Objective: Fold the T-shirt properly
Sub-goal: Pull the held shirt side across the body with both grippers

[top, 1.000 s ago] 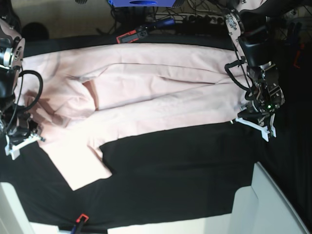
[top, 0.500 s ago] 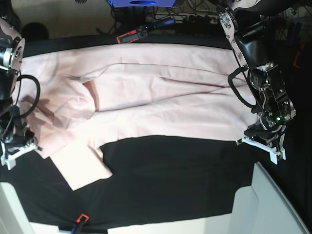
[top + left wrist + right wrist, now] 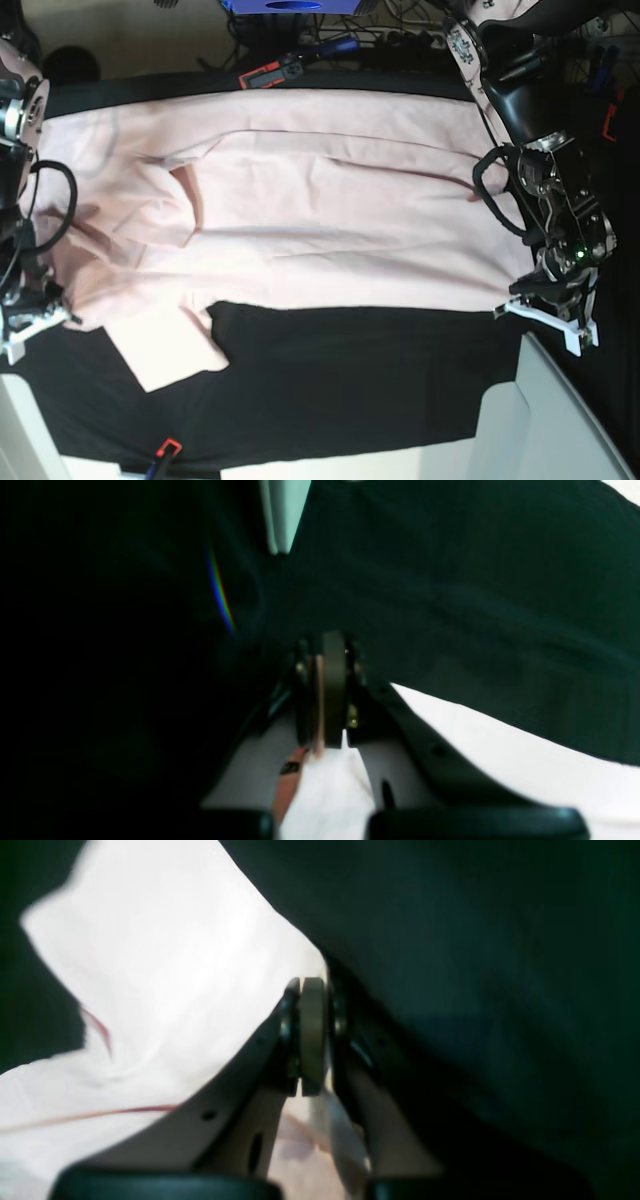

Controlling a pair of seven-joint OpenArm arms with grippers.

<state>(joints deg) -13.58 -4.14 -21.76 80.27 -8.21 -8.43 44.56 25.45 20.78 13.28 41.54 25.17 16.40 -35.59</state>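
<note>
1. My left pincer (image 3: 545, 310) is closed on the edge of the large pale pink cotton T-shirt (image 3: 320, 215); in the left wrist view a thin pink fold (image 3: 318, 705) is pressed between its two pads.
2. My right pincer (image 3: 30, 322) is also clamped shut on the shirt, at the opposite end; in the right wrist view the pads (image 3: 311, 1035) meet flat, with pale cloth bunched just behind them and spreading off to one side.
3. The T-shirt lies stretched between my two pincers across the bench, which is covered by a black cloth (image 3: 370, 370).
4. The side facing up is plain, with long creases running from one pincer toward the other.
5. One short sleeve (image 3: 165, 345) sticks out onto the black cloth near my right pincer, lying flat.
6. The shirt's edge between my pincers runs almost straight, and bare black cloth lies beyond it.
7. A white panel (image 3: 545, 420) sits just beyond my left pincer, apart from the shirt.
8. A small red and black clip (image 3: 265, 72) rests at the shirt's far edge, well away from both pincers.
</note>
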